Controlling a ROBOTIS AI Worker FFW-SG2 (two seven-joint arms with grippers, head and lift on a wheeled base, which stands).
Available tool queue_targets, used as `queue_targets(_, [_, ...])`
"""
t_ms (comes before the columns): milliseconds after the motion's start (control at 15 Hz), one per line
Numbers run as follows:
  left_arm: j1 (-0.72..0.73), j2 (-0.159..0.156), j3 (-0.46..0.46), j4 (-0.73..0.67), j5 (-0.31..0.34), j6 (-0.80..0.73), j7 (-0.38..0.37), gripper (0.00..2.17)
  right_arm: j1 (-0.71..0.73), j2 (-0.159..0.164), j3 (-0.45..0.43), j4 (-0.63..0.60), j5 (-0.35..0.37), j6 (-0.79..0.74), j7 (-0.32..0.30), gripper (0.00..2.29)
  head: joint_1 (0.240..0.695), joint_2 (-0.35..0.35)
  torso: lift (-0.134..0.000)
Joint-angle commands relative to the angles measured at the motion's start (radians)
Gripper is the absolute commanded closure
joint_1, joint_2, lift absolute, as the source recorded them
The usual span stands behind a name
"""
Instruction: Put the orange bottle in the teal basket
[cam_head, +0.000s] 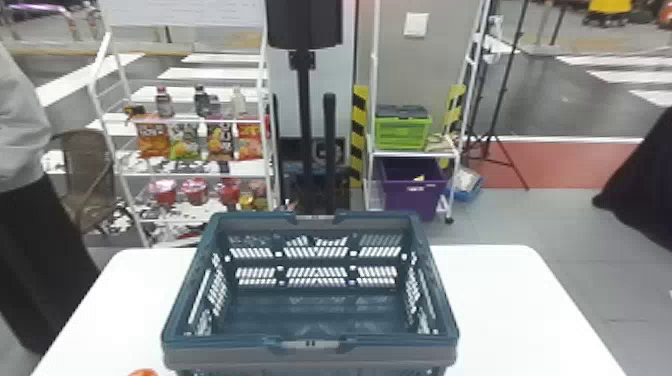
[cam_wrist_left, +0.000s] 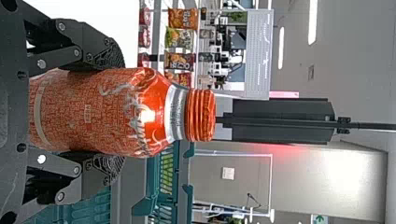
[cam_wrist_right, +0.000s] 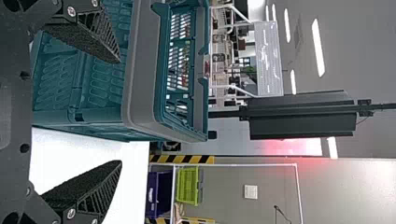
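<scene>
My way down into the teal basket (cam_head: 225, 354) is through its open top. Its walls rise all around; the rim's near left corner blocks a low way in from my orange bottle (cam_wrist_left: 84, 114). White tabletop (cam_head: 505, 310) gives me room along the basket's left and right sides. Ahead of my right gripper (cam_wrist_right: 120, 112), the basket's near right corner bars the way leftward.
</scene>
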Motion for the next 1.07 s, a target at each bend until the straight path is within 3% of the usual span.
queue_targets(0, [0.0,-0.003,0.0,-0.002,0.0,0.0,0.0,0.61,0.0,-0.002,0.0,0.001,0.0,0.0,0.0,0.13,0.499,0.0,0.0])
queue_targets(667, [-0.003,-0.003,0.0,-0.012,-0.005,0.012,0.001,0.61,0.002,-0.002,-0.003,0.0,-0.002,0.0,0.0,0.13,0.499,0.0,0.0])
queue_targets(1000, [0.005,-0.003,0.003,-0.109,-0.014,0.08,-0.006,0.61,0.0,-0.002,-0.005,0.006,-0.003,0.0,0.0,0.13,0.499,0.0,0.0])
